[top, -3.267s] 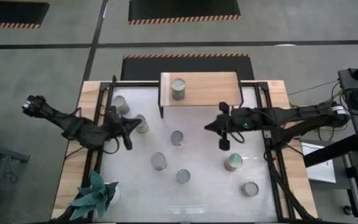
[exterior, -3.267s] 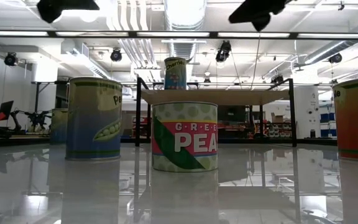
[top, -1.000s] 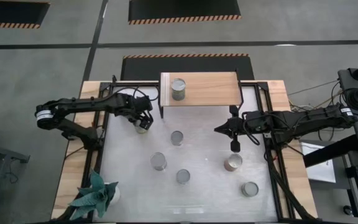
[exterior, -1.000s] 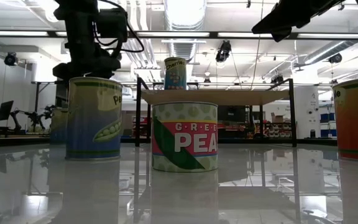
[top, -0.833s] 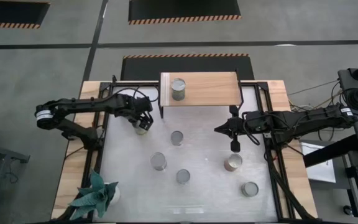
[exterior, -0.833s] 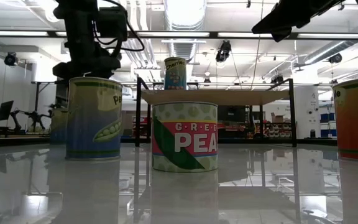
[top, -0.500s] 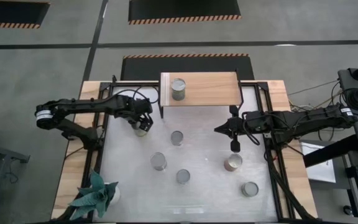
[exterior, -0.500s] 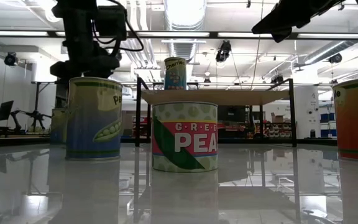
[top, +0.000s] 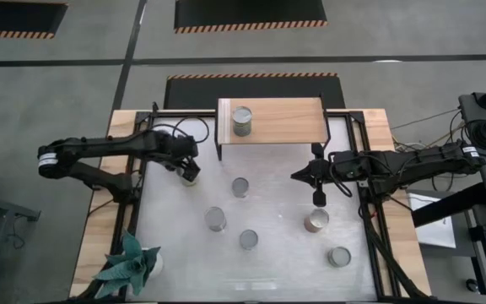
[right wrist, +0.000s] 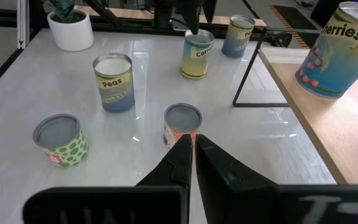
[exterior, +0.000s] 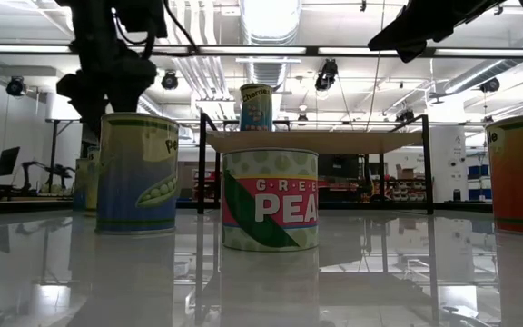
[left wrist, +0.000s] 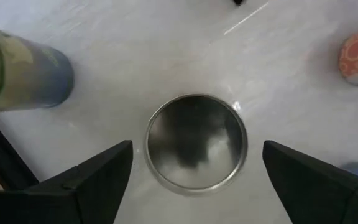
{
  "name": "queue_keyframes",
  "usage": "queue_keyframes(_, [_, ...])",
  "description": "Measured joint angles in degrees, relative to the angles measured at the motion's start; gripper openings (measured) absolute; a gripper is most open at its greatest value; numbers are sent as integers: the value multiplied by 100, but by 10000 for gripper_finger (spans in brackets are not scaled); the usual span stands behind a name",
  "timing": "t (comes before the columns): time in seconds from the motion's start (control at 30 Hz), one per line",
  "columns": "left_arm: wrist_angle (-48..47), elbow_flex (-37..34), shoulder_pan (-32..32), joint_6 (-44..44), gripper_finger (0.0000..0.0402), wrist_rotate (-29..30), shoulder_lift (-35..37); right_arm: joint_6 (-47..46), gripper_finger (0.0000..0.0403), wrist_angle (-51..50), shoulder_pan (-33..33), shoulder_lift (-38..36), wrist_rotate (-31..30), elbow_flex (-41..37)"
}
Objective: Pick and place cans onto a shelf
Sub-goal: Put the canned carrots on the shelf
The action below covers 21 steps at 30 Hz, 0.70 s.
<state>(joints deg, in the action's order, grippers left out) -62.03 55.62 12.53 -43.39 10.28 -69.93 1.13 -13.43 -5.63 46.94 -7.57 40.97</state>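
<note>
My left gripper [top: 190, 168] is open and points down over a yellow-green can [top: 193, 174] at the table's far left; its silvery top [left wrist: 196, 143] shows between my two fingers, which stand on either side without touching. My right gripper [top: 318, 198] is shut and empty, in the air right of the table's middle, beyond an orange can [right wrist: 182, 124]. The light-wood shelf [top: 289, 122] stands at the far edge and bears one cherries can [top: 242, 121]. Several more cans stand upright on the white table.
Loose cans stand at mid table [top: 240, 187], nearer me [top: 216, 219] [top: 249, 240] and at the right [top: 315, 221] [top: 338, 257]. Another can [left wrist: 23, 74] stands close by the left gripper. A teal plant [top: 129, 263] sits at the near left corner. Black frame posts flank the table.
My left gripper has come down over the yellow-green can. The can has not moved.
</note>
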Motion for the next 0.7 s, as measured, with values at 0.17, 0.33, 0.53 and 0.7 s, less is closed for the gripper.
queue_keyframes(0.17, [261, -182, -18, -91, 341, 120, 178, -5, 9, 0, 0, 0, 0, 0])
queue_keyframes(0.33, [262, -344, -20, -215, 341, 116, 193, -11, 9, 0, 0, 0, 0, 0])
queue_keyframes(0.53, [300, -344, -19, -173, 341, 116, 260, 1, 9, -2, 0, 0, 0, 0])
queue_keyframes(0.7, [300, -344, -20, -218, 345, 116, 276, 23, 9, -1, 0, 0, 0, 0])
